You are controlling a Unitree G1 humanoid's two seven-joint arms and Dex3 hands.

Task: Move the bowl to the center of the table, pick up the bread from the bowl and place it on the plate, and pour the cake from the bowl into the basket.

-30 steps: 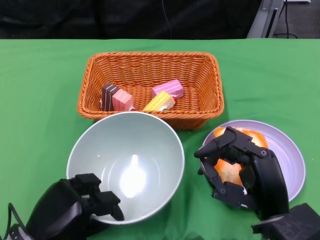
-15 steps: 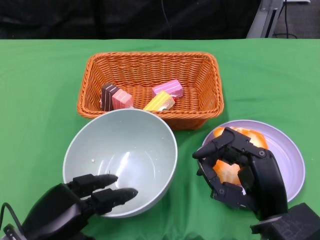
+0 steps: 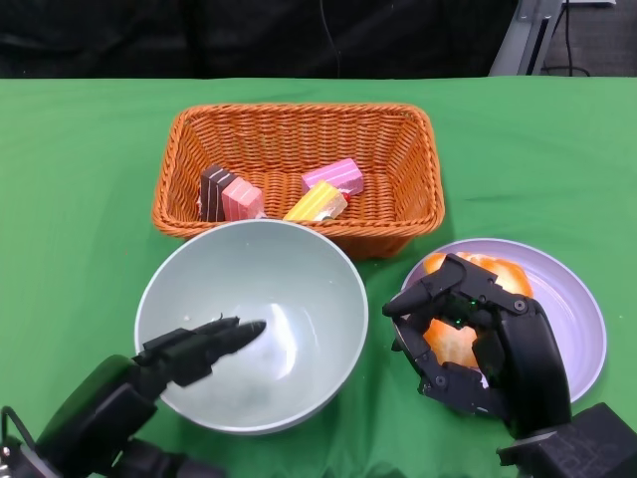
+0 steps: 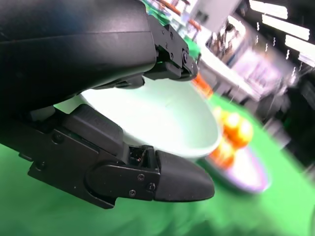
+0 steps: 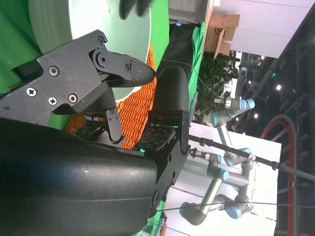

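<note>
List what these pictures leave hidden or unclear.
- Bread: head view, the right hand covers most of it; whether the fingers grip it cannot be told.
- Plate: left wrist view, blurred.
- Bowl: right wrist view, cut off by the edge and behind the fingers.
- Left hand: head view, its fingers reach in over the bowl, hiding any contact.

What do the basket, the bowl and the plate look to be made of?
The basket: woven wicker or a rattan look-alike, orange-brown, shown by its braided strands and rim. The bowl: pale green, smooth and glossy with a bright highlight inside, likely plastic or glazed ceramic; the look leaves that open. The plate: lavender, smooth and fairly even in tone, probably plastic.
</note>
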